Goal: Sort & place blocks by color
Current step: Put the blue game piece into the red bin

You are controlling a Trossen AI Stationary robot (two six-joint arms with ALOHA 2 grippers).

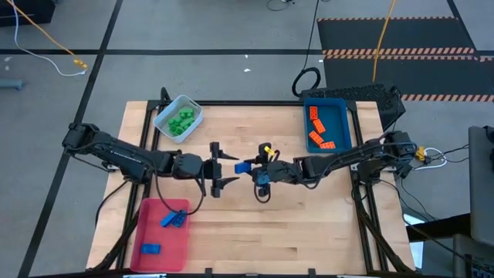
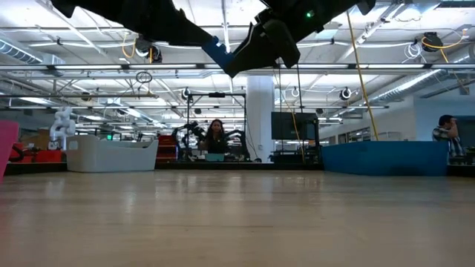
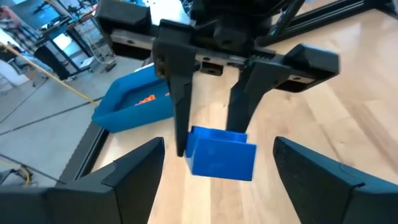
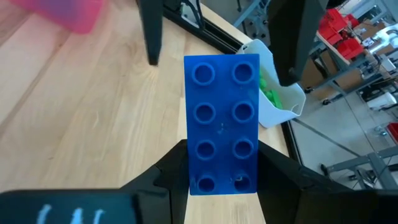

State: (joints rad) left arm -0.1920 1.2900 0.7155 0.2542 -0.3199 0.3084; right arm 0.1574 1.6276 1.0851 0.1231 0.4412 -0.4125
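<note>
My right gripper (image 1: 253, 167) is shut on a blue studded block (image 1: 244, 166) above the middle of the table. My left gripper (image 1: 219, 167) faces it from the left, open. Its fingers (image 4: 149, 31) stand on either side of the block's free end without touching it. In the left wrist view the block (image 3: 221, 154) shows just beyond my own open fingers (image 3: 140, 167). Green blocks (image 1: 182, 121) lie in the pale tray (image 1: 166, 114), orange blocks (image 1: 318, 128) in the blue tray (image 1: 340, 116), and three blue blocks (image 1: 171, 219) in the red tray (image 1: 150, 212). My right gripper pinches the blue block between its two fingers, on the long sides at one end (image 4: 221, 180). The fingers (image 3: 181, 118) come level from the table's right and lie along the block. It is lifted clear of the table, studs up, with its free end (image 4: 221, 68) toward the left gripper.
The three trays sit at the table's far left, far right and near left. Bare wood (image 1: 293, 232) lies in the middle and at the near right. Beyond the far edge, people sit in the room (image 2: 215, 137). Cables cross the floor (image 1: 46, 46).
</note>
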